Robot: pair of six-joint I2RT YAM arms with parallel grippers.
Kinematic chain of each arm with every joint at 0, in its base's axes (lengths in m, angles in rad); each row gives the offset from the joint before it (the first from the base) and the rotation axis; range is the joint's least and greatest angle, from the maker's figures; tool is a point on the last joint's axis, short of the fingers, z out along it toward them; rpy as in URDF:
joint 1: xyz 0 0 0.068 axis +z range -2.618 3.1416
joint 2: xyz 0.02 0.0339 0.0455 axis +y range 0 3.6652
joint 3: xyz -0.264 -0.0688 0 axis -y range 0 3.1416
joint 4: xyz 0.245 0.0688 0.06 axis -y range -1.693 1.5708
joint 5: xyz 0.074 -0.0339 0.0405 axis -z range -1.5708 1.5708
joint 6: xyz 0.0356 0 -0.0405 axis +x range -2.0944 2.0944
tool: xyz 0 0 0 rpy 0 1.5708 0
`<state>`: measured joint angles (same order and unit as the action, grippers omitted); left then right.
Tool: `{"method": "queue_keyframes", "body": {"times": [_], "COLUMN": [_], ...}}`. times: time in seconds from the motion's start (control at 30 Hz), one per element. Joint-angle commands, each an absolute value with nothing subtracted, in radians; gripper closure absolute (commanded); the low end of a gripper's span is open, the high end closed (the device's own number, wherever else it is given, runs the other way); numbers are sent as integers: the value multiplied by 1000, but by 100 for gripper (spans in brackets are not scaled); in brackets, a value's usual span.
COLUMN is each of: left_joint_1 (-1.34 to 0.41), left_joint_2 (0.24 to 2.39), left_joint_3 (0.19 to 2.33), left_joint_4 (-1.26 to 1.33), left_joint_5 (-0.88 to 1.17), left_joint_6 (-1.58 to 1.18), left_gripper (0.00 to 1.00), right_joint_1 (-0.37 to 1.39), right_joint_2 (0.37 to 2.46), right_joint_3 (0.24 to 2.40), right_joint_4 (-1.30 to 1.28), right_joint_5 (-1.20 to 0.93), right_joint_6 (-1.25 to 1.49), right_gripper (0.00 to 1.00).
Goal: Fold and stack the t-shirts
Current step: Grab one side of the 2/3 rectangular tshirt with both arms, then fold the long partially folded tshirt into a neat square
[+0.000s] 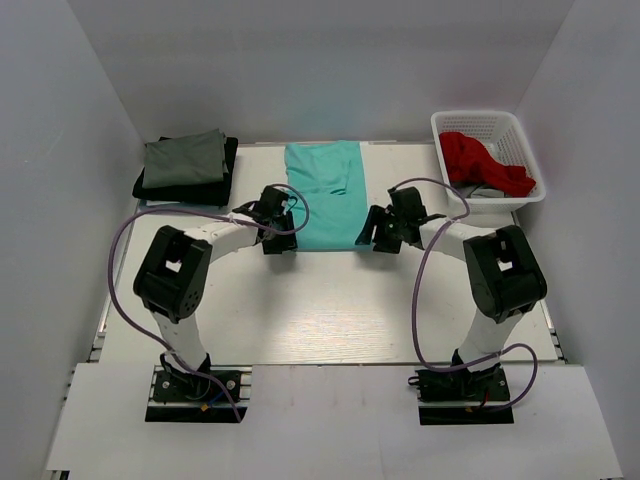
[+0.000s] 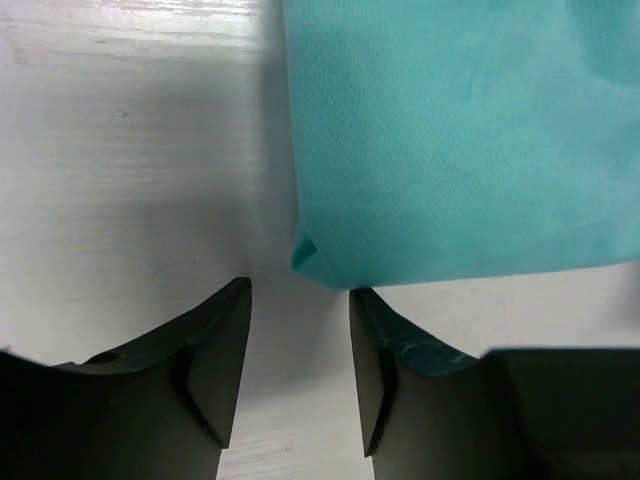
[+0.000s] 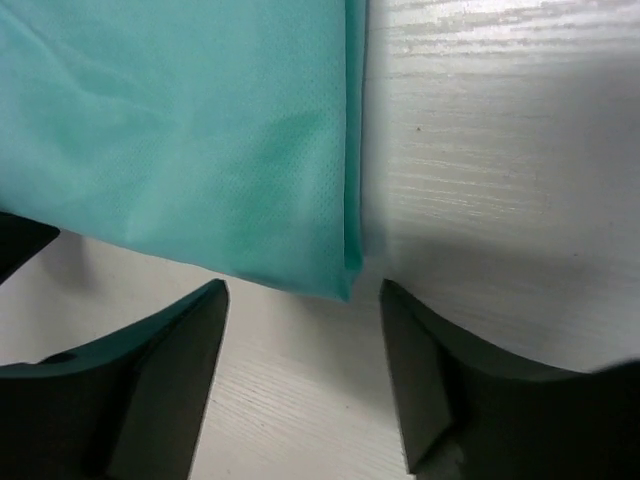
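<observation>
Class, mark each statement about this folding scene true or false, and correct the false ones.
1. The red t-shirt lies in the white basket. True.
2. The left gripper is shut on the teal t-shirt. False: its jaws are open at the shirt's near corner.
3. The grey-green t-shirt lies on the black t-shirt. True.
4. The teal t-shirt tops that stack. False: it lies on the table, apart from it.
</observation>
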<state>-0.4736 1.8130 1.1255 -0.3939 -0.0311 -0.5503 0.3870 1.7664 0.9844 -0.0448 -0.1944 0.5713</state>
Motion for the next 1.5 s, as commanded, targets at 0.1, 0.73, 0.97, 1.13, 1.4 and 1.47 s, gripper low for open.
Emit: {"method": "queue_keyframes", "body": {"times": [0.1,0.73,0.97,1.13,1.4,1.47], "left_joint_1": [-477,-508,-541,-569,-569,-569], "left_joint_2": [1868,1487,1268,1135,1092,1092], "left_joint_3": [1152,983,904,859,848,839], "left_joint_4": [-350,-350,-391,-358,-311,-311], "left_joint_5": [-14,198,483,633,663,651], "left_joint_6": [-552,-532,-566,-543,-566,-575], "left_gripper": [53,100,100,100,100,100], "right_joint_1": [385,403,407,403,403,400], "right_joint_2": [1827,1447,1217,1075,948,943], "right_joint_3": [1005,868,905,910,927,927], "right_joint_4": [-12,-200,-492,-517,-491,-486], "right_joint_5": [-255,-232,-343,-422,-381,-364], "right_joint_6": [597,545,443,413,416,420], "right_gripper": [57,100,100,100,100,100]}}
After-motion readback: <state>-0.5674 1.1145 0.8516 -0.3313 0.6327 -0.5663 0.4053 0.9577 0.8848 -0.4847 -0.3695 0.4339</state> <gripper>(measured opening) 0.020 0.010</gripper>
